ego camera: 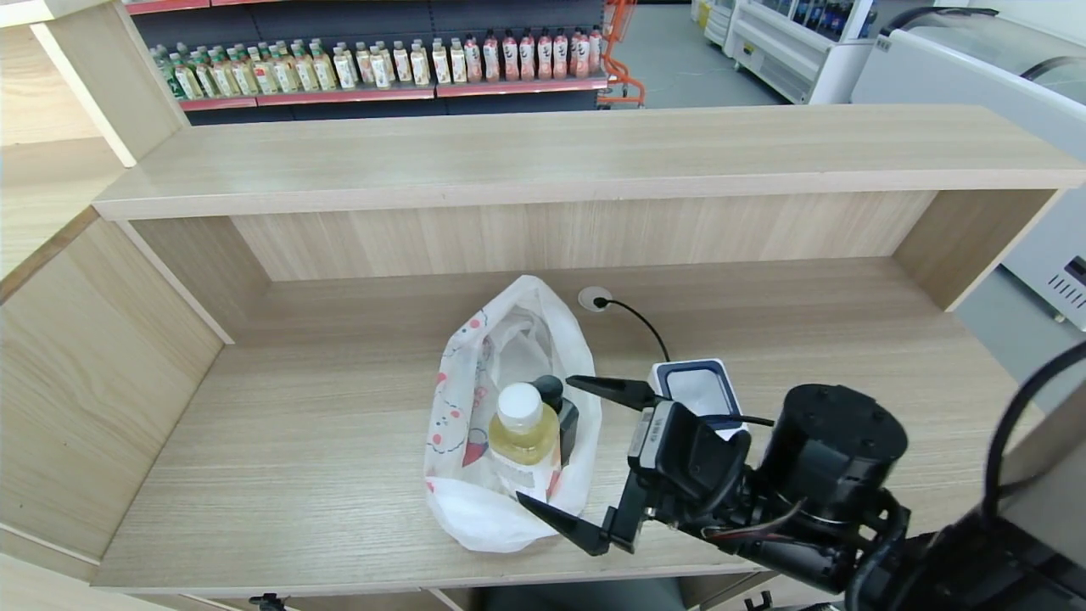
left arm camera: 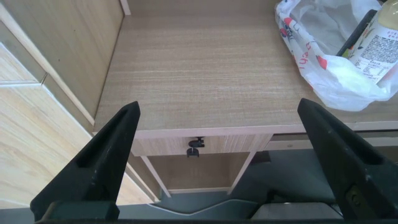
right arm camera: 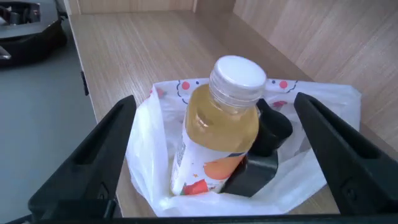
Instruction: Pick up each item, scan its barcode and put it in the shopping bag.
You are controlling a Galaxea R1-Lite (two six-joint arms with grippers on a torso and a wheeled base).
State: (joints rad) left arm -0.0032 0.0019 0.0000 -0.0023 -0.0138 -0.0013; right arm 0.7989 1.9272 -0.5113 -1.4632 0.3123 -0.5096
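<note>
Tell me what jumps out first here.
The white shopping bag sits in the middle of the counter, holding a white-capped bottle of yellow drink with a dark container beside it. The right gripper hangs at the bag's right side, fingers wide open, the scanner just behind it.

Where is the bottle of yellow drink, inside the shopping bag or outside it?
Inside: the bottle sits in the open shopping bag, white plastic around it, beside a black container.
</note>
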